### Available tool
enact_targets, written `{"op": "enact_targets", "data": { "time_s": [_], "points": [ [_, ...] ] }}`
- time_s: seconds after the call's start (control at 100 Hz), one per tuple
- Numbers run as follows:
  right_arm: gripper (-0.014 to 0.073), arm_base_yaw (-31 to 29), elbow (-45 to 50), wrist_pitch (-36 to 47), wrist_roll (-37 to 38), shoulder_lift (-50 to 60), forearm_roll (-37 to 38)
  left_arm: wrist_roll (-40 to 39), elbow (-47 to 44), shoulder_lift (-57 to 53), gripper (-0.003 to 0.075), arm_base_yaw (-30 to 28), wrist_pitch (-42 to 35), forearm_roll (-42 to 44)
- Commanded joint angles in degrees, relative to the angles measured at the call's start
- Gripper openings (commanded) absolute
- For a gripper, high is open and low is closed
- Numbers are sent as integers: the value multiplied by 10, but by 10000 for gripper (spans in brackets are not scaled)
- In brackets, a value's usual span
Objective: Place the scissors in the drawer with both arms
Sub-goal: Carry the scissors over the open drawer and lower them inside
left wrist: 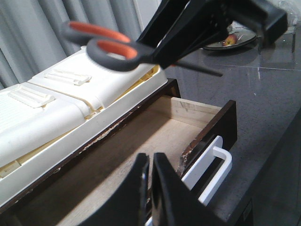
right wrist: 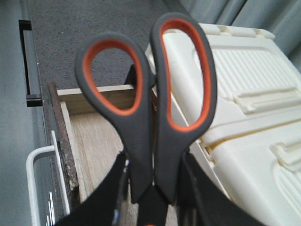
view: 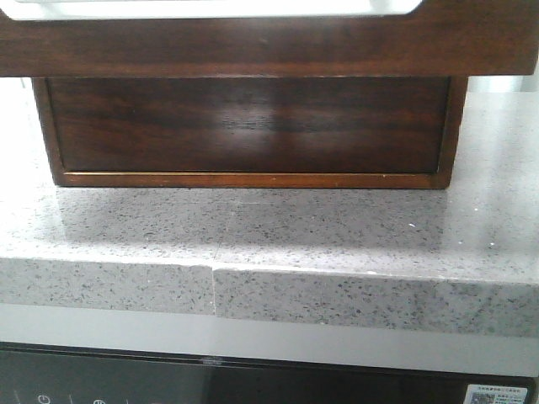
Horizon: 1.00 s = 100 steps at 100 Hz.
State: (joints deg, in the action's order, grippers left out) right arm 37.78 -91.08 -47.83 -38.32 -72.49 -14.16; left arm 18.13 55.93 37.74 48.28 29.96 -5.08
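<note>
The scissors (right wrist: 155, 94), with orange and grey handle loops, are clamped in my right gripper (right wrist: 153, 181) by the part just below the loops. They hang above the open drawer (right wrist: 61, 127), over its pale wooden floor. In the left wrist view the scissors (left wrist: 108, 44) and the right gripper (left wrist: 157, 47) hover over the drawer (left wrist: 207, 132), whose front carries a white handle (left wrist: 214, 165). My left gripper (left wrist: 149, 186) is shut with nothing between its fingers, low over the drawer's near end. In the front view only the drawer's face (view: 253, 46) shows; both grippers are out of view.
A cream plastic box (left wrist: 56, 103) lies on the cabinet beside the drawer opening and also shows in the right wrist view (right wrist: 254, 117). The cabinet body (view: 253, 126) stands on a speckled stone counter (view: 253, 227). A plate with fruit (left wrist: 230, 41) sits far back.
</note>
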Motion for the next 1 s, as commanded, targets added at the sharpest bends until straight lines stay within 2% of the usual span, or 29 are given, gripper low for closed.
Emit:
{"op": "enact_targets", "data": {
  "time_s": [0.0, 0.18, 0.79, 0.91, 0.99],
  "points": [
    [-73, 11, -20, 66, -50, -17, -7, -6, 18, 1, -20, -1, -47, -7],
    [-73, 11, -20, 64, -118, -69, -7, -6, 18, 1, -20, -1, -46, -7],
    [-70, 11, -20, 46, -120, -143, -7, -6, 16, 1, -20, -1, -43, -22],
    [8, 11, -20, 33, -120, -148, -7, -6, 16, 1, -20, -1, -40, -23],
    [114, 10, -20, 27, -120, -151, -7, -6, 16, 1, -20, -1, -40, -23]
  ]
}}
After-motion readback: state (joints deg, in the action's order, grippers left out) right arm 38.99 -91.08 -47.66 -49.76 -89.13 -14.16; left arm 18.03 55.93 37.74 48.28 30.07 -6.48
